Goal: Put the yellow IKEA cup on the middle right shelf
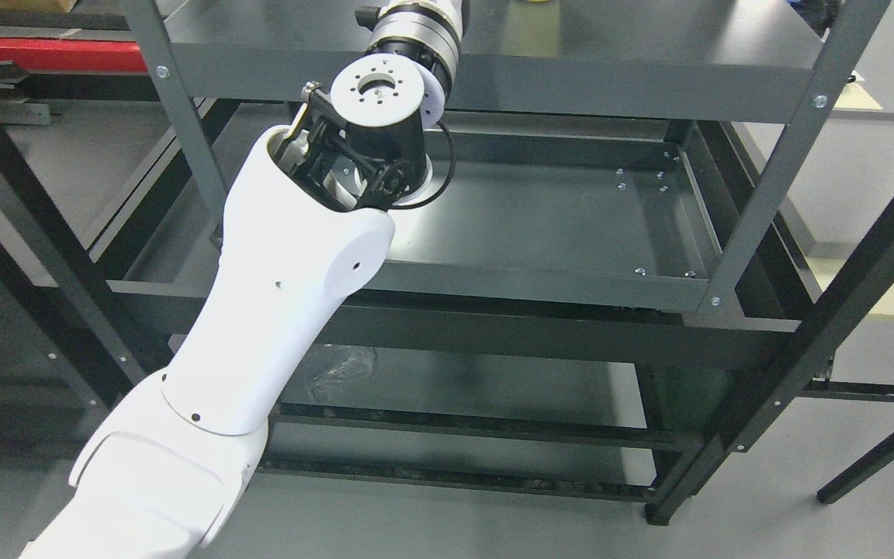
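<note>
A small sliver of yellow (534,1) shows at the very top edge of the view, on the far part of the dark grey metal top shelf (649,46); it may be the yellow IKEA cup, but so little of it is in frame that neither its shape nor its long axis can be made out. It lies just right of where the white left arm (276,295) runs out of the picture. That arm rises from the lower left, passes in front of the shelving and reaches up and away over the top shelf, so its hand is cut off by the top edge, and I cannot tell whether it is open, closed or gripping anything. The middle shelf (571,225), a shallow dark tray with a raised rim, sits below and nearer; its right part lies well right of the arm's wrist joint. The right arm is not visible.
</note>
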You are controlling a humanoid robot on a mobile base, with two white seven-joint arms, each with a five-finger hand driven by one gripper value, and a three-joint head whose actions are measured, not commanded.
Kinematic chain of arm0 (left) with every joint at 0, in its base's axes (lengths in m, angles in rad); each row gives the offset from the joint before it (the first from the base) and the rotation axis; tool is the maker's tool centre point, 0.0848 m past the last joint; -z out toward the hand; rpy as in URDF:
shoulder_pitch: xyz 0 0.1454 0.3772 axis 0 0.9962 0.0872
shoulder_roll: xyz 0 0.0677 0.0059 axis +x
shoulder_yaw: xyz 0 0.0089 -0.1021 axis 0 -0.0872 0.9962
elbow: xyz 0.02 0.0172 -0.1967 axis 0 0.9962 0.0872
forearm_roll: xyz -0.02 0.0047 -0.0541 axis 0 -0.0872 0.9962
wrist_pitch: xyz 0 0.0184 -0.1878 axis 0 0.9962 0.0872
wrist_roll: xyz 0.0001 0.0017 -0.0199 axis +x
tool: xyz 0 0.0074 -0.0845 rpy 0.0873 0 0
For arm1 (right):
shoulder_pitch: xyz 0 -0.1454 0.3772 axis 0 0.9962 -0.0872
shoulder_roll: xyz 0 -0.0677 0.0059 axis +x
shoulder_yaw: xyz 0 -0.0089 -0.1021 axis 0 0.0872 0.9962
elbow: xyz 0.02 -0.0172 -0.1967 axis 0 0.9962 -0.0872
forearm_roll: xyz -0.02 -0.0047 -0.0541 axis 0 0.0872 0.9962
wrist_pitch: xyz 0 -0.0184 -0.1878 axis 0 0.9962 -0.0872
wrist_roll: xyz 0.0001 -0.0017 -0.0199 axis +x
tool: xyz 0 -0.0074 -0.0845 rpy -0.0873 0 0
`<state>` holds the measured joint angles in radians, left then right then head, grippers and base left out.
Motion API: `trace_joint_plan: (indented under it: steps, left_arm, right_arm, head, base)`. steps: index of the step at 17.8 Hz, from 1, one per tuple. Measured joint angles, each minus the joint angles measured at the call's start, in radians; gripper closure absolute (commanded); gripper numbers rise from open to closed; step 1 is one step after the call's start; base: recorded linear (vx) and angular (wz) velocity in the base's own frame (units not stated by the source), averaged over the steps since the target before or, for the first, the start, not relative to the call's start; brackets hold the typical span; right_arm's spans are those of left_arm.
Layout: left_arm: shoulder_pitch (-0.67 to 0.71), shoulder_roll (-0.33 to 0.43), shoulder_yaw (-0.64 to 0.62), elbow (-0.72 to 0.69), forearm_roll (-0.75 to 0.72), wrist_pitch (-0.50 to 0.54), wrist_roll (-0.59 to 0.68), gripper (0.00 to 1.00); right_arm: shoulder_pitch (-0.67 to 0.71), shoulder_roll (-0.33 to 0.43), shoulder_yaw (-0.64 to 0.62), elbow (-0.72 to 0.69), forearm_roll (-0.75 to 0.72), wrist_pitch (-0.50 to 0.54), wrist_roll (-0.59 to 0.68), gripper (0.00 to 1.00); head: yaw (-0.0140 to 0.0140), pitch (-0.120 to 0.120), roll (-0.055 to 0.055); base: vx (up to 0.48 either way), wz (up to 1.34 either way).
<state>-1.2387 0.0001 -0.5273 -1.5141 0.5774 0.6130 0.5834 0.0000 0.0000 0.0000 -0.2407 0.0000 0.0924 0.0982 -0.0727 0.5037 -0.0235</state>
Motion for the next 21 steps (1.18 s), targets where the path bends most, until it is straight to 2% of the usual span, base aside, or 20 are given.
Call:
trace_joint_plan:
  steps: [2,9,15,18,21]
  left_arm:
    - [0.009,0.0,-0.048,-0.025,0.002,0.002,-0.003,0.01]
    - [0.096,0.0,-0.219,-0.09,0.005,-0.009,-0.005,0.01]
    - [0.293,0.0,-0.293,-0.11,-0.005,-0.021,-0.007,0.01]
    - [0.418,0.0,-0.258,-0.077,-0.066,-0.117,-0.015,0.01]
    - [0.533,0.0,-0.18,-0.018,-0.152,-0.254,-0.086,0.01]
  right_arm:
    - [0.0,0.0,0.0,0.0,0.0,0.0,0.0,0.01]
    - [0.0,0.0,0.0,0.0,0.0,0.0,0.0,0.01]
    - [0.0,0.0,0.0,0.0,0.0,0.0,0.0,0.01]
    - [0.0,0.0,0.0,0.0,0.0,0.0,0.0,0.01]
    - [0.0,0.0,0.0,0.0,0.0,0.0,0.0,0.01]
  head:
    - [0.0,0.0,0.0]
    - [0.0,0.0,0.0]
    - [0.0,0.0,0.0]
    - [0.0,0.0,0.0]
    - [0.0,0.0,0.0]
  base:
    - [-0.127,0.28]
    - [-0.12,0.38]
    - [-0.069,0.4]
    - [-0.014,0.12]
    - [-0.001,-0.19]
